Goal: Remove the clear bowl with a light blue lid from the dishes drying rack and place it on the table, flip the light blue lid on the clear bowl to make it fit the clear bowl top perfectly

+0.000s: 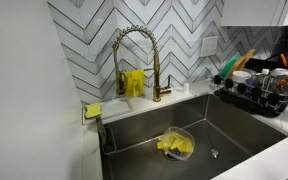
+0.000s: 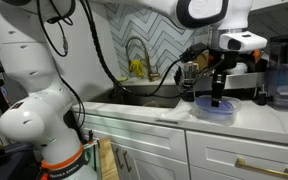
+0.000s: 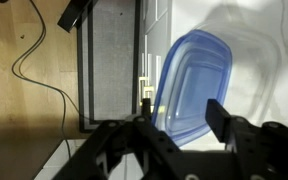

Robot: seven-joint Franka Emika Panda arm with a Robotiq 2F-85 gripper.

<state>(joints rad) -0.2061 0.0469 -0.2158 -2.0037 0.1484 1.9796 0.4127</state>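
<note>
Gripper [image 2: 217, 99] is hanging fingers-down over the white counter [image 2: 149, 118]. Its jaws are standing apart, and the wrist view is showing nothing pinched between them.

The light blue lid [image 3: 199, 80] is lying directly beneath the hand. Its rim is passing between the two fingers, with one finger [image 3: 144, 102] sitting outside the rim and the other over the lid's face. Cannot tell whether the tips are touching it. The clear bowl is showing faintly under the lid.

Surroundings:
- The dishes drying rack [image 2: 252, 82] is standing just behind the hand. It is crowded with colourful utensils and is apart from the fingers.
- The sink [image 1: 234, 128] is lying off to the hand's side, with the gold faucet [image 1: 134, 55] at its back.
- A clear container [image 1: 176, 143] with something yellow in it is resting in the basin.

Edges and room:
- The counter's front edge is running close beside the outer finger, near the lid's rim.
- Past that edge the wrist view is showing wooden floor [image 3: 24, 110] and a loose cable [image 3: 29, 65].
- Bare counter is lying open beyond the lid, away from that edge.
</note>
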